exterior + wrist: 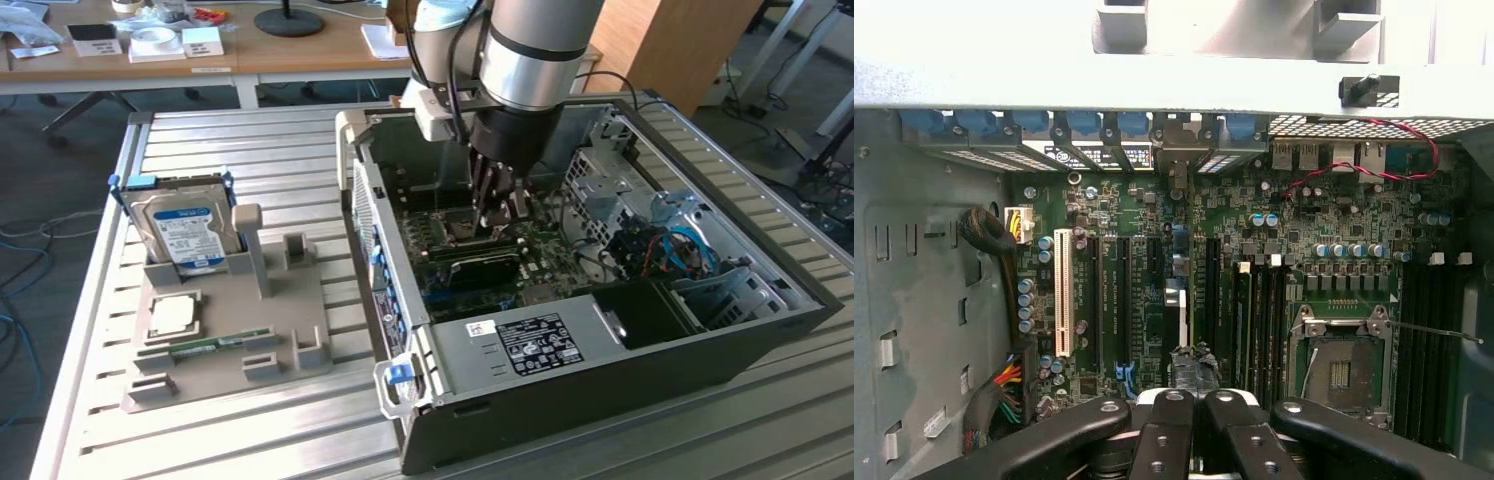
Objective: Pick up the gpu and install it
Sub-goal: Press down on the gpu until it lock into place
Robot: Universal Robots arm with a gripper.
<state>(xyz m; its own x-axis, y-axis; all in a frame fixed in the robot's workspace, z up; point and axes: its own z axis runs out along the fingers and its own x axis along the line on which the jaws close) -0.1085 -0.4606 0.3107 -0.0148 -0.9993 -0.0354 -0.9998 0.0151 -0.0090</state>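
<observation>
The gripper [497, 215] reaches down into the open computer case [694, 340], its fingers pressed together just above the motherboard [534, 250]. In the wrist view the gripper [1194, 400] sits right over the gpu [1176, 300]. The card stands on edge among the expansion slots, seen as a thin strip running from the fingertips to the rear wall of the case. Its metal end meets the row of blue-clipped slot openings there. I cannot tell whether the fingertips touch the card's upper edge or sit just clear of it.

Black slots flank the card on both sides, and a white slot [1063, 290] lies further off toward the bare metal side of the case. On the card's other side is the open processor socket [1344, 370], with red wires [1414, 135] looping near the rear ports. The case walls close in around the arm, and blue cables [681, 245] hang near the drive bays at the exterior view's right.

Outside the case, at the exterior view's left, a grey holder [227, 320] rests on the table [200, 140]. It carries an upright hard drive [187, 230], a processor chip [174, 315] and a RAM stick [207, 347].
</observation>
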